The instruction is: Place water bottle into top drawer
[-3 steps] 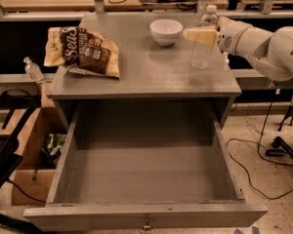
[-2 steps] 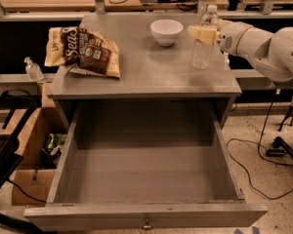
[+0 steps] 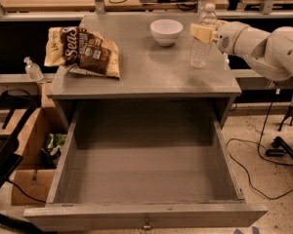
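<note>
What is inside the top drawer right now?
Only its bare grey floor and walls show in the top drawer; the front panel hides the strip nearest it. The water bottle is outside, over the cabinet top, with the gripper at its shoulder.

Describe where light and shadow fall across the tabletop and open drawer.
Camera view: warm overall light; the tabletop is evenly lit; the drawer darkens toward its back, under the top; the bottle, with the gripper at its upper part, catches pale highlights.
</note>
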`<state>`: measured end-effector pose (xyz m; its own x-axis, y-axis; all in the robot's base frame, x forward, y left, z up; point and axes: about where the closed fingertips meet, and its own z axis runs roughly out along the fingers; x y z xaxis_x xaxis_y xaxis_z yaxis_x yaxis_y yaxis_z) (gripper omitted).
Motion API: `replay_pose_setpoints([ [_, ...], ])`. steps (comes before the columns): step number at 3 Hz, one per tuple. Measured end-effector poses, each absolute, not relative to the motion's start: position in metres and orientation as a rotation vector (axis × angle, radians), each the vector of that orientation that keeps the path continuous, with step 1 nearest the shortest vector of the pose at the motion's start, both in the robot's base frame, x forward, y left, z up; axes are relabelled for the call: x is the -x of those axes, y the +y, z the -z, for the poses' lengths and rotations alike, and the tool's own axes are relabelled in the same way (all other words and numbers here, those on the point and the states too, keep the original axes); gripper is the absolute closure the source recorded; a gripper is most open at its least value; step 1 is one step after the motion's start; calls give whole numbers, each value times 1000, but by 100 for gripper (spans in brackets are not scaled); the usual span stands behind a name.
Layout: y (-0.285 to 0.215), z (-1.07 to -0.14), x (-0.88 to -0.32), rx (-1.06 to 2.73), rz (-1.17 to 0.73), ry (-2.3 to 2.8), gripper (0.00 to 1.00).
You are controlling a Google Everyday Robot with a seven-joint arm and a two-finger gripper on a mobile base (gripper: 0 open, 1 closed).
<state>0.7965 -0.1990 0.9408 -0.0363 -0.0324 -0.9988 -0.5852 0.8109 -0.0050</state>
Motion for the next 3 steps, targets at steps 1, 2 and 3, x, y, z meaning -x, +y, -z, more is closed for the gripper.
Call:
replay_pose_setpoints([
  [1,-198,-957,-796,511,-453,1535,100],
  [2,-194,-983,-763,538,-425,1511,100],
  [3,-185,-1000,-707,558,-410,1498,100],
])
